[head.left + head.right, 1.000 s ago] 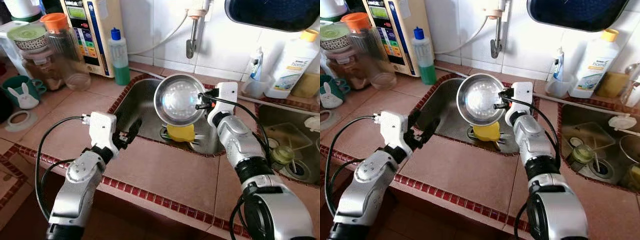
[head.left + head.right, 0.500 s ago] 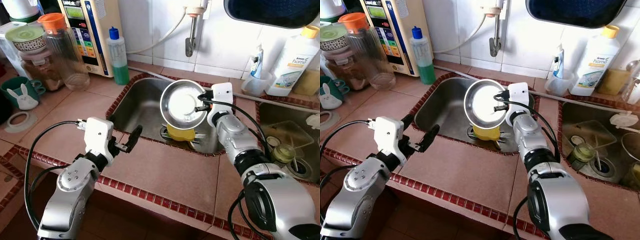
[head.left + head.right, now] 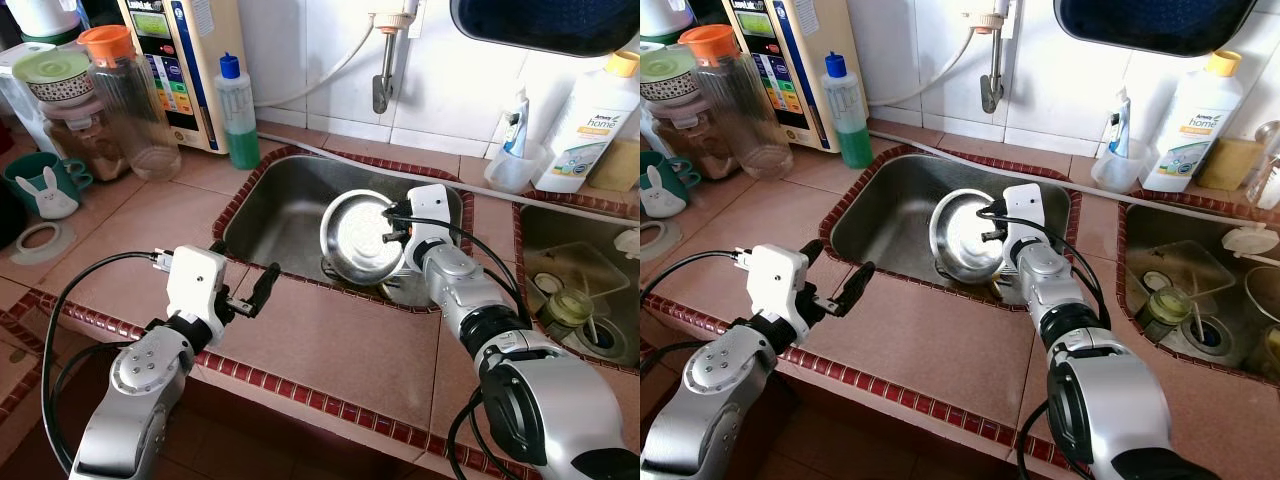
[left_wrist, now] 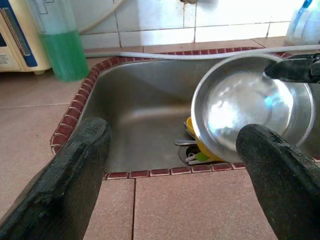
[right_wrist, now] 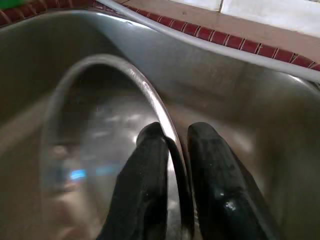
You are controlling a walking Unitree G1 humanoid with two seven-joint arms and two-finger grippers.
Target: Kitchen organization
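- While the right gripper (image 5: pixel 172 150) pinches the rim of the round, shiny stainless-steel bowl (image 3: pixel 362 237), one black finger sits inside the rim and one outside, pressed together on the thin metal edge.
- The bowl hangs tilted on its edge, low inside the stainless-steel sink basin (image 3: pixel 270 205), its open face turned towards the robot and slightly to its left.
- The bowl lies directly at the right gripper's fingertips, on the robot's left of that wrist; the right arm reaches forward over the tiled counter (image 3: pixel 330 340) into the basin.
- Under the bowl, around the drain, lie a yellow object (image 4: pixel 192 131) and a utensil; what they are is hard to tell.
- The left gripper (image 3: pixel 245 292) hovers over the front edge of the counter, just short of the sink, fingers spread wide and holding nothing.
- It points towards the bowl but stays apart from it, so the right arm is the nearer by far.
- Judgement: the coming move turns on the bowl's tilt, since it would have to rotate before it can rest flat.
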